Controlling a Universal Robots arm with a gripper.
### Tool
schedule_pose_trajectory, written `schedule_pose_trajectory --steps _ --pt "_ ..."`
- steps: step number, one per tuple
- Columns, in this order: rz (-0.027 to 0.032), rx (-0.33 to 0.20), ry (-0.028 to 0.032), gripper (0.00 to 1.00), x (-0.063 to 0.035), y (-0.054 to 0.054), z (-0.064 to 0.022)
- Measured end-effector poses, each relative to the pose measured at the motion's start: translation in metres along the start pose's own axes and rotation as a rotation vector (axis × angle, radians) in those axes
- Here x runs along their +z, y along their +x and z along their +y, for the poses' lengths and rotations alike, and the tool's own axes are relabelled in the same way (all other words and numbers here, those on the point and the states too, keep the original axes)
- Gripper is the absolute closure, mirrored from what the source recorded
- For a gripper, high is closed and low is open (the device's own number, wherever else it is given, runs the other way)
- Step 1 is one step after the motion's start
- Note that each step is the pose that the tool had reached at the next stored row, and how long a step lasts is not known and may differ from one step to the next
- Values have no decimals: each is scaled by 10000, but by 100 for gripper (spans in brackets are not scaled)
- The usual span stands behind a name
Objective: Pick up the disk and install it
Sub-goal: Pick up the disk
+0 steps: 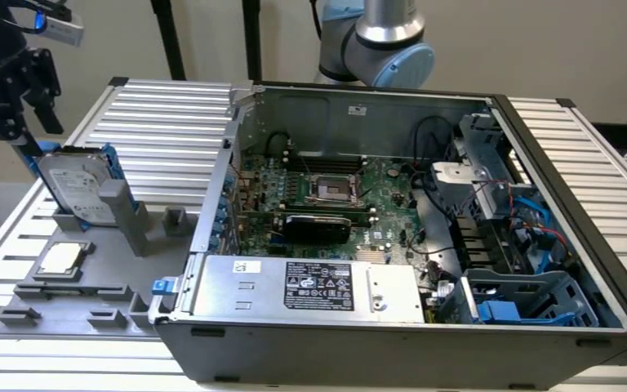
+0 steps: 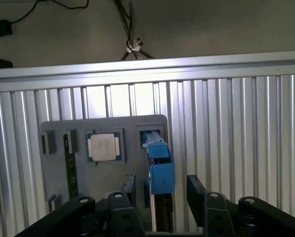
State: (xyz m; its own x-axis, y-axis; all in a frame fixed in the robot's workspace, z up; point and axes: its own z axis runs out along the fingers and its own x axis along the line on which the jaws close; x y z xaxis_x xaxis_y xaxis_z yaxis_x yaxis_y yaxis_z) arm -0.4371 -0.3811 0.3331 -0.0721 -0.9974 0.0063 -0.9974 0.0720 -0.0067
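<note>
Wide-open, empty gripper (image 1: 17, 118) at upper left of the exterior view, poised just above the disk (image 1: 74, 186) standing on edge in a grey fixture (image 1: 128, 222), left of the open computer case (image 1: 346, 102). In the wrist view, fingers (image 2: 196, 190) flanking its blue-framed edge without contact. Likely hazards: off-centre closing on the blue carrier alone, tilting or jamming the disk in its slot, or slipping from a shallow grip.

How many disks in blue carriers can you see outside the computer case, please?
1. The disk stands on edge in the grey holder beside the case, below the open gripper. Others may be hidden inside the case.
</note>
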Motion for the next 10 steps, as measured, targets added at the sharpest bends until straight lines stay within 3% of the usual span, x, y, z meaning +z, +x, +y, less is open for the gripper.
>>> schedule_pose_trajectory --steps 3,10 --pt "-35 1 -1 46 56 -31 9" --pt "-36 0 -3 46 181 -34 55"
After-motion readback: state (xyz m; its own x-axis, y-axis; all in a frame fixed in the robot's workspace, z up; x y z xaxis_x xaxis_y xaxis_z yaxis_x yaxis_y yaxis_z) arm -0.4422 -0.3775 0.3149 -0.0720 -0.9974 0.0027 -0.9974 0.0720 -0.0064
